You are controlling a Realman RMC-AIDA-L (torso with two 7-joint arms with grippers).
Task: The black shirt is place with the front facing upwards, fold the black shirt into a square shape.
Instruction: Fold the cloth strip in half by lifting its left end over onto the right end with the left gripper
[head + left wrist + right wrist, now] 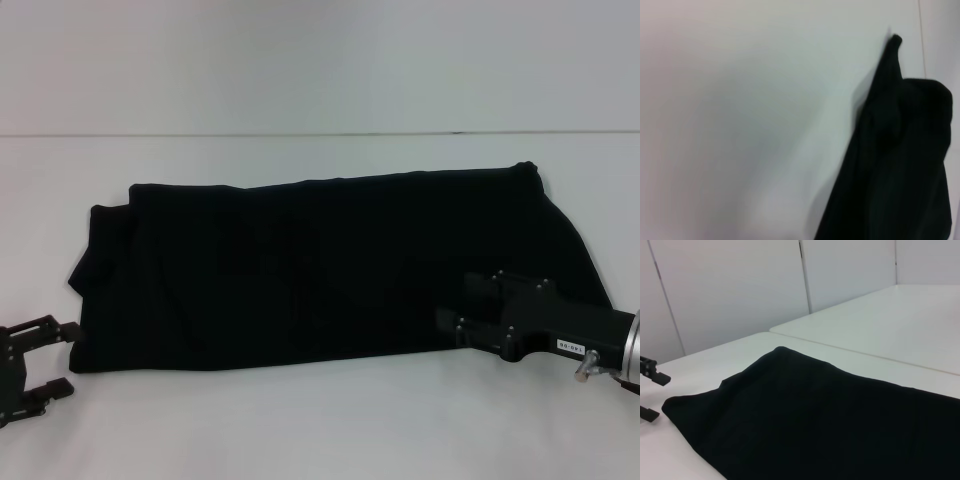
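Observation:
The black shirt (300,270) lies folded into a long band across the white table (300,430), plain black side up, with no lettering showing. One rumpled end of the shirt (900,165) fills part of the left wrist view, and its broad surface (830,425) fills the right wrist view. My left gripper (68,358) rests open just off the shirt's near left corner, with nothing between its fingers. It also shows far off in the right wrist view (652,395). My right gripper (445,328) reaches in low over the shirt's near right edge.
A seam (300,134) runs across the table behind the shirt, with a second tabletop (900,315) beyond it. White wall panels (730,290) stand past the table's far side. Bare table stretches along the front edge.

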